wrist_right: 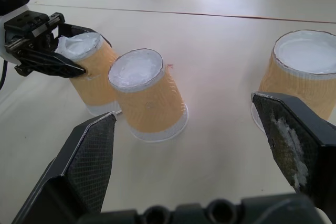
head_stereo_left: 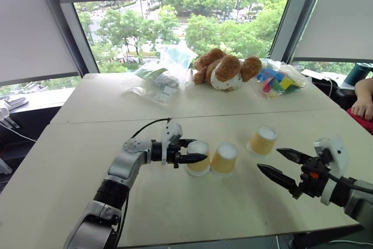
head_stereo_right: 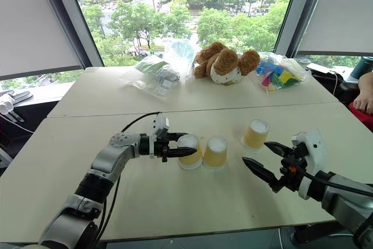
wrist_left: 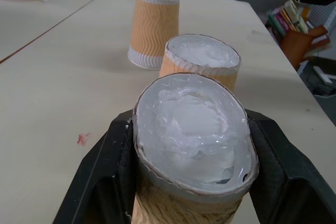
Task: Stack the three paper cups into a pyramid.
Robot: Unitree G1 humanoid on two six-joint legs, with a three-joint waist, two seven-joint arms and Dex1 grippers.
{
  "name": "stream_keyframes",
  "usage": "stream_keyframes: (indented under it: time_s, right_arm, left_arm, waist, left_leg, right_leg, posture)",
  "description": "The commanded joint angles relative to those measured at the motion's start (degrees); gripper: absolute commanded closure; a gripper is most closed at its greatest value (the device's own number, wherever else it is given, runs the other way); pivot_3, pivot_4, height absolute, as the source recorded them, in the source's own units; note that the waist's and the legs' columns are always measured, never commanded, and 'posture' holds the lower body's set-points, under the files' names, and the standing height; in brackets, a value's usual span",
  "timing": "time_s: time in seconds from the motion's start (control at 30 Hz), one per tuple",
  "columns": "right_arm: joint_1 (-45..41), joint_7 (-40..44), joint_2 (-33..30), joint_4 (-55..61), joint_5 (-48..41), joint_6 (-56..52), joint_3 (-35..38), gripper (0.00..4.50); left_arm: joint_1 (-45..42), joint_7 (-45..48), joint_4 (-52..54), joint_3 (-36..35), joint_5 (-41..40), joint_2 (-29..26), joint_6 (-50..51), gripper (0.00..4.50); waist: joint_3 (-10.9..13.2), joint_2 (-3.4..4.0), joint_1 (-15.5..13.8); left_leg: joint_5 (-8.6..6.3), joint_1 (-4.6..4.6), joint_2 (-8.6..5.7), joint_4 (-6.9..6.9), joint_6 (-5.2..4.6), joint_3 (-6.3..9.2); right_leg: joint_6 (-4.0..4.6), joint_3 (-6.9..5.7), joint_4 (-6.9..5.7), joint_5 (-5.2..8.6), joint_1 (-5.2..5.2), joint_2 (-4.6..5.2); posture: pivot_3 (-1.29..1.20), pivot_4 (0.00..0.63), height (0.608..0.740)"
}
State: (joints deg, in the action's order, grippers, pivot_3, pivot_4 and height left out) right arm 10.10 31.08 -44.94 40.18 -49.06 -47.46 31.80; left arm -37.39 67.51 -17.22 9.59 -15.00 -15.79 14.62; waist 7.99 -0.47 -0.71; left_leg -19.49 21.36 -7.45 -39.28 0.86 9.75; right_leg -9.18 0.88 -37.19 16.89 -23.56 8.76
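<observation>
Three paper cups stand upside down on the pale table (head_stereo_left: pixel 175 214). The left cup (head_stereo_left: pixel 199 167) and the middle cup (head_stereo_left: pixel 224 159) sit side by side and almost touch. A third cup (head_stereo_left: pixel 263 140) stands apart to the right, a little farther back. My left gripper (head_stereo_left: pixel 199 150) reaches in level from the left and is half open around the upper part of the left cup (wrist_left: pixel 191 129), with one finger on each side. My right gripper (head_stereo_left: pixel 268 159) hovers open just right of the third cup (wrist_right: pixel 307 72), with nothing between its fingers.
At the back of the table lie a brown teddy bear (head_stereo_left: pixel 226 69), clear plastic bags (head_stereo_left: pixel 163 77) and a bag of coloured blocks (head_stereo_left: pixel 280 80). A person's hand (head_stereo_left: pixel 364 100) rests at the right edge. A seam (head_stereo_left: pixel 105 122) crosses the table behind the cups.
</observation>
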Motion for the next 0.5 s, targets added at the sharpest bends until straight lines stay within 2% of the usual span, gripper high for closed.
stream_keyframes:
  time_s: [0.03,0.07,0.3,0.37,0.5]
  right_arm:
    - [-0.17,-0.09,-0.31,1.17,-0.07,1.29,1.07,0.00]
    - [-0.24,-0.12,-0.25,1.11,0.00,1.35,0.91,0.00]
    - [-1.16,-0.40,0.56,-1.03,1.01,2.67,1.23,0.00]
    - [-1.34,-0.65,0.93,-2.11,1.39,3.60,2.19,0.00]
    - [-3.54,-1.80,1.90,-6.86,3.80,6.76,3.51,0.00]
  left_arm:
    - [0.43,0.26,1.05,0.14,-0.28,-0.38,-1.72,0.57]
    - [0.47,0.20,1.12,0.19,-0.40,-0.40,-1.69,0.05]
    - [-0.19,-1.20,3.37,-2.47,-1.59,-3.08,0.18,0.02]
    - [-0.90,-1.68,5.19,-4.43,-2.99,-5.44,2.41,0.02]
    - [-0.75,0.34,14.11,-9.34,-9.42,-14.83,14.22,0.02]
  waist:
    - [0.00,0.00,0.03]
    - [0.00,0.00,0.04]
    - [0.00,0.00,0.13]
    - [0.00,0.00,0.17]
    - [0.00,0.00,0.51]
  left_leg:
    - [0.00,0.00,0.00,0.00,0.00,0.00]
    - [0.00,0.00,0.00,0.00,0.00,0.00]
    - [0.00,0.00,0.01,0.00,0.00,0.00]
    - [0.00,-0.01,0.02,0.01,0.00,0.00]
    - [0.00,0.00,0.04,0.03,0.00,0.01]
  right_leg:
    - [0.00,0.00,0.00,0.00,0.00,0.00]
    - [0.00,0.00,0.00,0.00,0.00,0.00]
    - [0.00,0.00,0.00,0.00,0.00,-0.01]
    - [0.00,0.00,0.00,0.00,-0.01,-0.01]
    - [0.00,0.01,-0.01,0.00,-0.05,-0.02]
  posture:
    - [0.00,0.150,0.740]
    - [0.00,0.150,0.740]
    - [0.00,0.150,0.740]
    - [0.00,0.150,0.740]
    - [0.00,0.150,0.740]
